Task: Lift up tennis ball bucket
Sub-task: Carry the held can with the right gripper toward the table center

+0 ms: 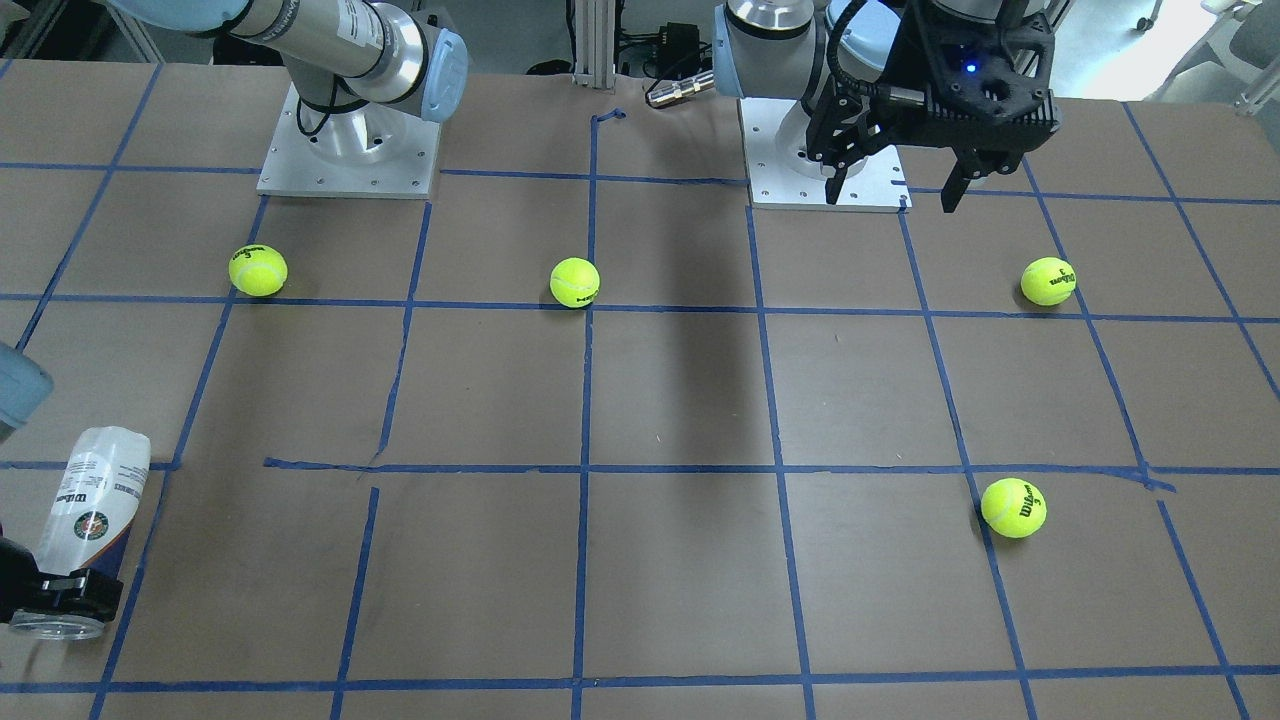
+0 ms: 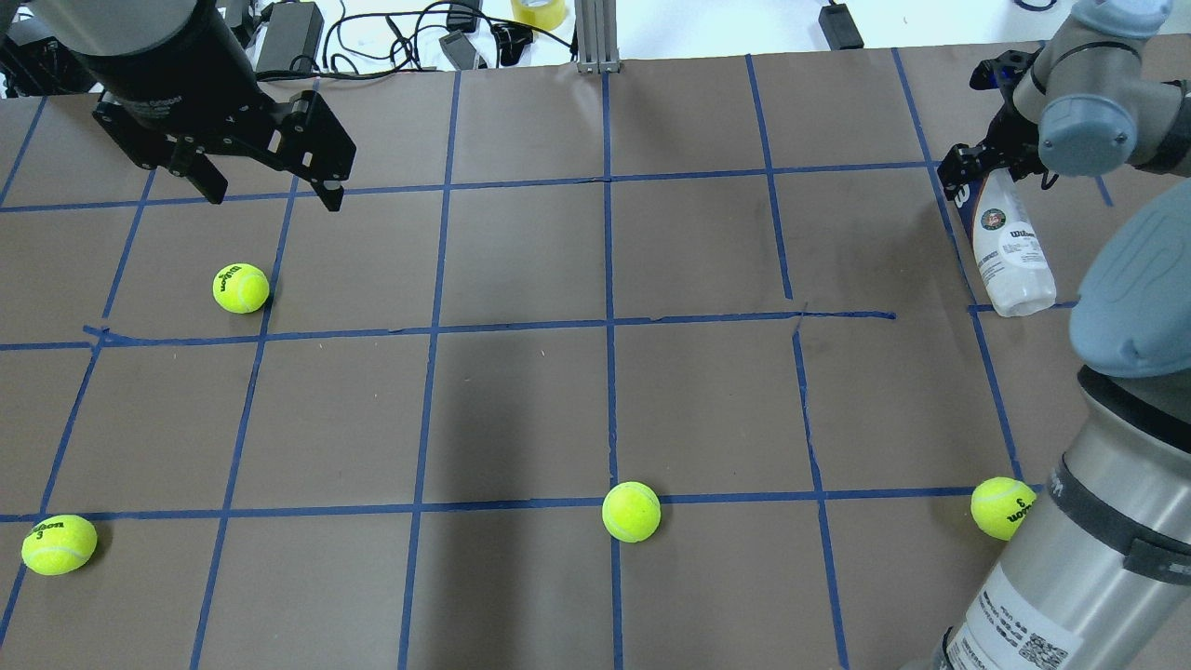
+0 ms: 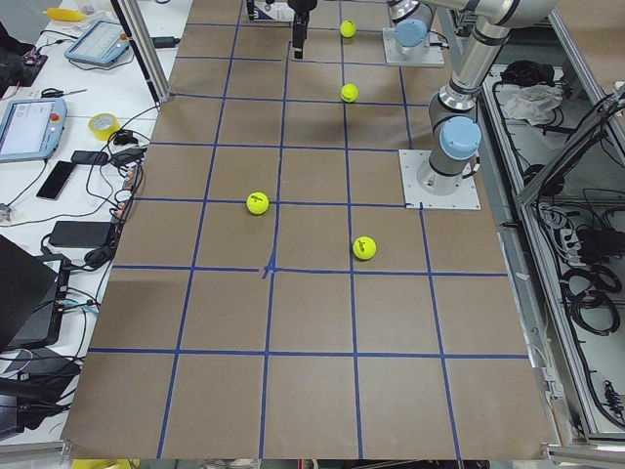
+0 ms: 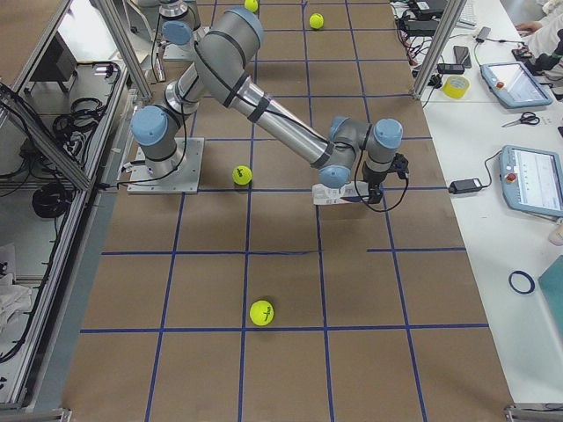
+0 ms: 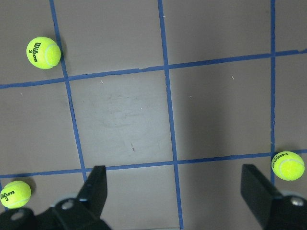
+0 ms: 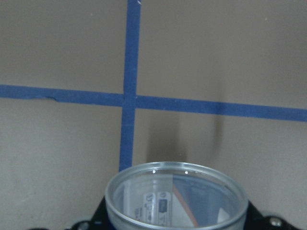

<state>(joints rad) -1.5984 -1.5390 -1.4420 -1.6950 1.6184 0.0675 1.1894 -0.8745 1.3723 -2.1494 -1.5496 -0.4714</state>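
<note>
Tennis ball bucket (image 6: pixel 175 197) sits clamped in the right end effector (image 1: pixel 62 597).

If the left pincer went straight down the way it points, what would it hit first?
Probably the bare table: the left pincer is open and points down at a grid square, tennis balls lying off to either side.

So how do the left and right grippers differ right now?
The left gripper is open and empty; the right gripper is shut on the tennis ball bucket near its open end. The left gripper hangs high above the table; the right gripper is low, near its surface. Both are black.
</note>
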